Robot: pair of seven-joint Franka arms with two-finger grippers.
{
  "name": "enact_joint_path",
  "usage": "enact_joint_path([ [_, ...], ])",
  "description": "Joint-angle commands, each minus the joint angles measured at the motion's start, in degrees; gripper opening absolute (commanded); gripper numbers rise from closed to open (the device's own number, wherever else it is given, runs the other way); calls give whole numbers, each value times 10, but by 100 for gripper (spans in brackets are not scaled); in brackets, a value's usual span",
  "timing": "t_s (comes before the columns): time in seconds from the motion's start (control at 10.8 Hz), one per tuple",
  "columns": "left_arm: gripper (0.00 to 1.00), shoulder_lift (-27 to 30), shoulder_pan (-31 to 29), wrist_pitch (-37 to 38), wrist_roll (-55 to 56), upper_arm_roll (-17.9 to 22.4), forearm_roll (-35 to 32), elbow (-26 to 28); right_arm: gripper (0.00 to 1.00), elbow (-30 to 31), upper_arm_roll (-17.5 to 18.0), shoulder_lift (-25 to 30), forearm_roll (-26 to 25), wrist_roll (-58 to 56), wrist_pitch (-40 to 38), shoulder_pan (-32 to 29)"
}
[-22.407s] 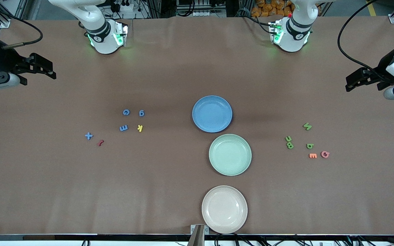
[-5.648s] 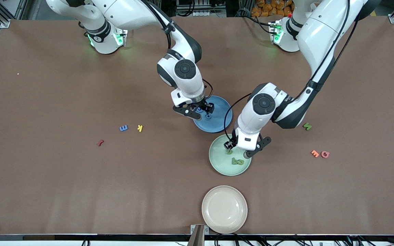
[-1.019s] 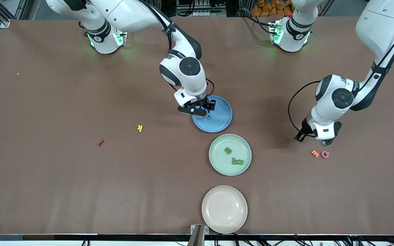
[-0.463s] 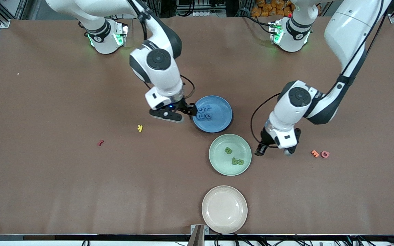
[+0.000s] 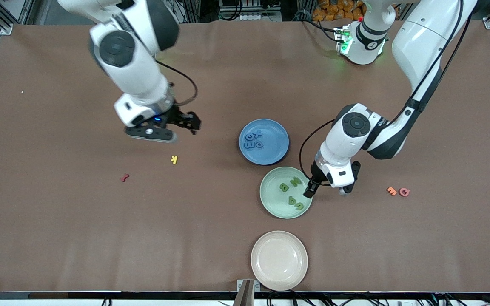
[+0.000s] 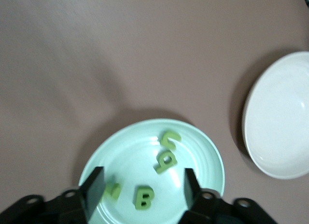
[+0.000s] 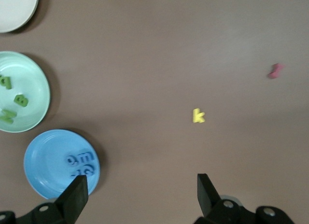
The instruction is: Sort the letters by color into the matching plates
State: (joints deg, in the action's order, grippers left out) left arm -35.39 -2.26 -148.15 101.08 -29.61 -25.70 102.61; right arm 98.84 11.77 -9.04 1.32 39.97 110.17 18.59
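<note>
Green letters (image 5: 292, 192) in the mint plate (image 5: 270, 203) numbered four, one more than half a second before: the zigzag piece now lay nearest the left gripper (image 5: 327, 190), whose fingers stood apart and empty over the plate's rim toward the left arm's end. Over that same half second the right gripper (image 5: 172, 129) had swung off the blue plate (image 5: 277, 155) and hung, fingers spread and empty, over bare table above the yellow letter (image 5: 174, 159). Blue letters (image 5: 253, 140) sat clustered in the blue plate. The red piece (image 5: 124, 177) lay beside the yellow one, toward the right arm's end. Two orange-pink letters (image 5: 398, 191) rested together near the left arm's end. The beige plate (image 5: 279, 260) sat at the table's near edge, with wide open table on both sides.
</note>
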Motion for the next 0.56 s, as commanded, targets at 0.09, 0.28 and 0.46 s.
enact_joint_path([
  [0.09, 100, 22, -10, 46, -33, 24, -15, -11, 100, 13, -8, 92, 12, -132, -67, -81],
  [0.28, 100, 25, -15, 64, -74, 32, -15, -10, 100, -1, -40, 93, 11, -177, -67, -85],
  [0.46, 100, 35, -35, 108, -147, 30, -14, -9, 100, -2, -68, 100, 11, -238, -67, -103],
])
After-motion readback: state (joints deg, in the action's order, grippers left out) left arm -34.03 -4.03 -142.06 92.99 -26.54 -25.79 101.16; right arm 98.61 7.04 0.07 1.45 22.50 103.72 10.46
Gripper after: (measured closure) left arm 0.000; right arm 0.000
